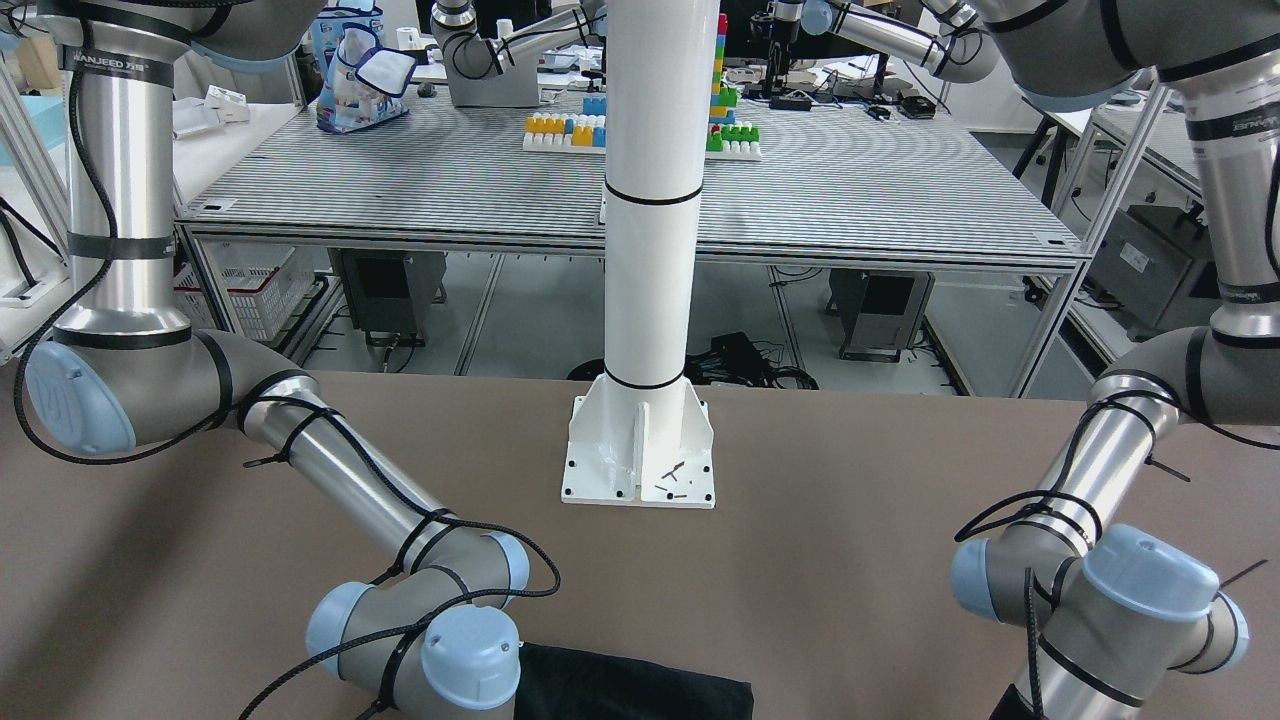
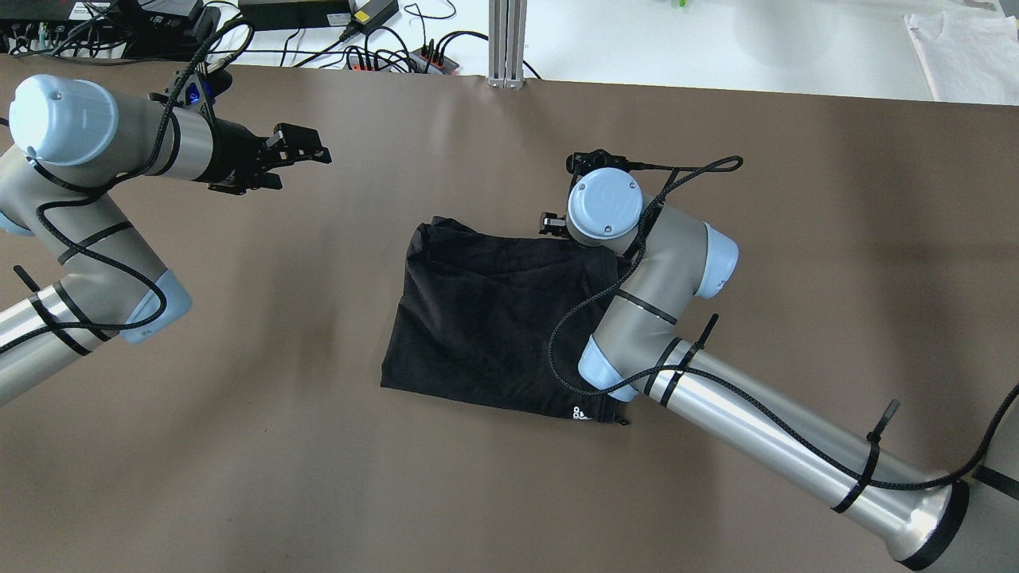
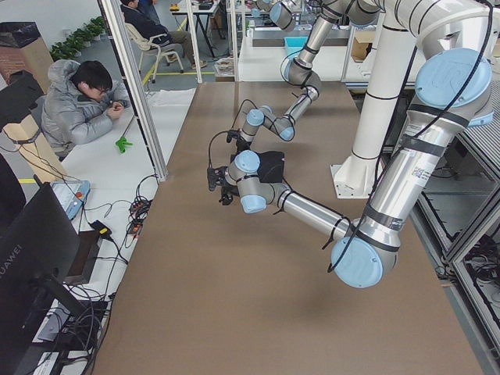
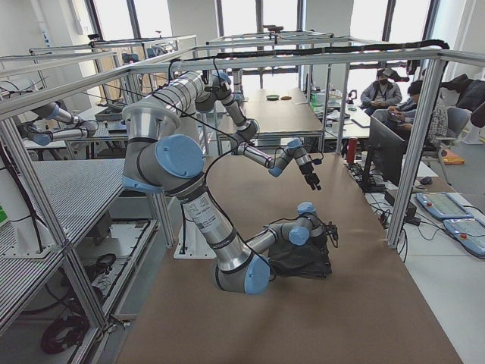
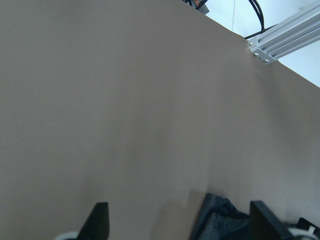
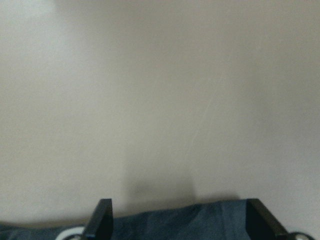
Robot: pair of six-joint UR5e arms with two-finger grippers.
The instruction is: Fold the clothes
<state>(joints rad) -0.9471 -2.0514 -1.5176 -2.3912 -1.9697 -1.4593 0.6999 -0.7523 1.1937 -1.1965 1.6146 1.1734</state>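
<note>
1. One black garment (image 2: 486, 318) lies flat on the brown worktop (image 2: 239, 446), near its middle. It makes a rough rectangle, slightly wrinkled, and its far left corner is rumpled.
2. A small white logo (image 2: 579, 413) shows at the garment's near right corner, just beside the right arm's forearm.
3. The right pincer (image 6: 177, 202) is released, with its two fingers (image 6: 102, 217) spread wide. It sits low at the garment's far right corner, and the dark hem runs across the gap between the fingers.
4. From overhead, the right wrist covers most of that pincer and part of the garment's right side.
5. The left pincer (image 5: 180, 205) is also released, jaws wide apart and holding nothing. It hangs over bare worktop towards the far left, well apart from the garment; only the rumpled corner shows at the bottom of its wrist view.
6. The white pole (image 1: 650, 200) stands on its base plate (image 1: 638, 470) at the robot's edge of the worktop, apart from the garment.
</note>
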